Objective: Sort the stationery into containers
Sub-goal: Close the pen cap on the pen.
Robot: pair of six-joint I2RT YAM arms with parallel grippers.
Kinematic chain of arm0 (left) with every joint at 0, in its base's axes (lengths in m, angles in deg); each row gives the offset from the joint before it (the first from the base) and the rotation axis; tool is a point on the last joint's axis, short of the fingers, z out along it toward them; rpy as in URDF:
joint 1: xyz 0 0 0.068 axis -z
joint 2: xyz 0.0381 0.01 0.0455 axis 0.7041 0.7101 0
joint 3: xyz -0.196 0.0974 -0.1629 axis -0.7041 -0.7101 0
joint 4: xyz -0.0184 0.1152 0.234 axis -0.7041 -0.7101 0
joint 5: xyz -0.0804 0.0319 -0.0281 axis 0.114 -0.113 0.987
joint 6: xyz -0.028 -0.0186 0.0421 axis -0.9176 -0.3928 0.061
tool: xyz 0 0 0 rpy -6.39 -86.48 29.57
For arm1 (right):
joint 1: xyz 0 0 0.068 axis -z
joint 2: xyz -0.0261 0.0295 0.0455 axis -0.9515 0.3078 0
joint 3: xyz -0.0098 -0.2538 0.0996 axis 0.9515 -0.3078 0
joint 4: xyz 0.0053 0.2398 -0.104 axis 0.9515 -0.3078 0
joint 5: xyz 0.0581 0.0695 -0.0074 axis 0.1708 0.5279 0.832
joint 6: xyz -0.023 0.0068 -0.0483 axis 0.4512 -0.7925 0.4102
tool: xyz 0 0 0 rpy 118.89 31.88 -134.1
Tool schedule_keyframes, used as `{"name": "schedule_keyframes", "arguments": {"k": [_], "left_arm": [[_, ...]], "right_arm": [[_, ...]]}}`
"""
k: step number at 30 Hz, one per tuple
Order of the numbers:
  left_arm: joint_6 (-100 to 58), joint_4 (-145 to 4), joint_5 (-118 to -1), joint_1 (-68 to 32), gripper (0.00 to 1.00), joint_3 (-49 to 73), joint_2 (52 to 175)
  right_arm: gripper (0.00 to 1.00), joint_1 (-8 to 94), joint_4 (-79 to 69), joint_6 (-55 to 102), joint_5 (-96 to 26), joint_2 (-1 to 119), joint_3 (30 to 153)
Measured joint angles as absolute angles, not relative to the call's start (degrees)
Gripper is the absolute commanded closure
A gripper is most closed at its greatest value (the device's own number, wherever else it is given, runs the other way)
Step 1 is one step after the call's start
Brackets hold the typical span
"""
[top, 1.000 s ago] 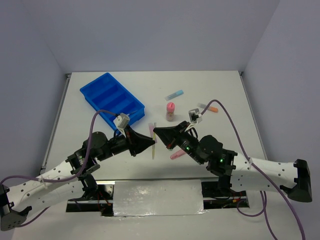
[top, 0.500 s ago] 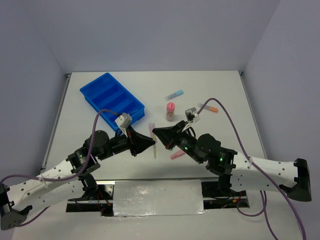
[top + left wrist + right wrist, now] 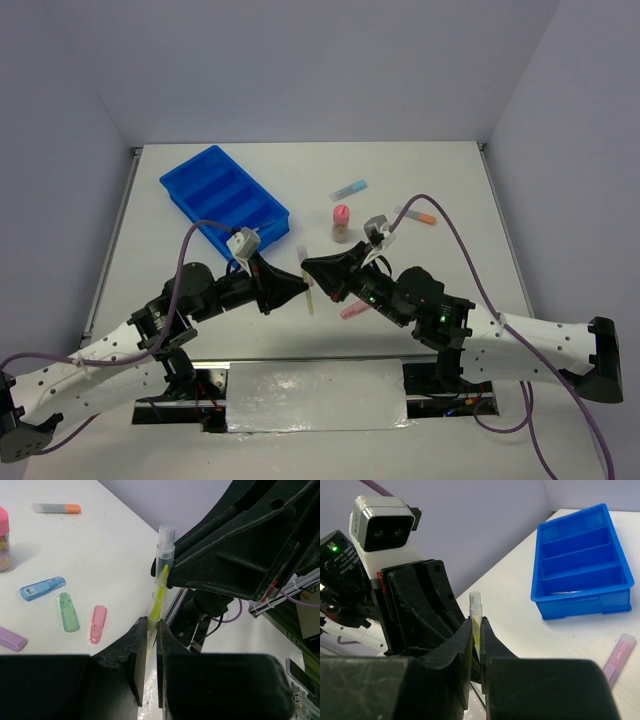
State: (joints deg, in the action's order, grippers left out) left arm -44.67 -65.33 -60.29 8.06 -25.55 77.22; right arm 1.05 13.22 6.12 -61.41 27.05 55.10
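Two sets of fingers meet on one item. My left gripper (image 3: pixel 152 625) is clamped on the lower barrel of the yellow pen (image 3: pixel 160 587). My right gripper (image 3: pixel 475 625) is drawn in narrow around the pen's upper part, just below the clear cap. From its own camera those fingers look closed on the pen, though I cannot tell how firmly.

The pen hangs in the air above the desk, close to the middle of the near edge, between the two arms. It is thin, yellow-green inside a see-through sleeve, and capped in clear plastic. Its long axis runs on from my left fingers into the right ones, so neither arm can swing away alone without bending it.

The blue tray (image 3: pixel 580 606) sits toward the far left corner of the desk, so it is away and to the left of the pen. My left arm is plainly the nearer one. I judge that the right fingers should let go first, and then the left arm carries the pen over, turned to lie along one of the long compartments.

Other pieces wait on the desk:
- the pink-capped bottle (image 3: pixel 341 222)
- a green stick (image 3: pixel 67 612)
- a pink stick (image 3: pixel 97 624)
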Motion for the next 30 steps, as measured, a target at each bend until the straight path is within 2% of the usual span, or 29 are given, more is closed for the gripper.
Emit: {"name": "schedule_keyframes", "arguments": {"k": [4,8,30], "left_arm": [[-43.60,-65.40,-60.05,8.06,1.00,-25.53,76.57],[-43.01,-66.23,-59.92,8.06,1.00,-24.78,76.55],[-40.67,-70.16,-60.25,8.06,1.00,-23.93,75.67]], "right_arm": [[0.87,0.94,14.44,7.60,-59.99,27.05,54.84],[0.92,0.90,15.34,8.65,-59.05,27.05,54.77],[0.94,-0.07,19.19,14.03,-59.40,27.86,51.58]]}}
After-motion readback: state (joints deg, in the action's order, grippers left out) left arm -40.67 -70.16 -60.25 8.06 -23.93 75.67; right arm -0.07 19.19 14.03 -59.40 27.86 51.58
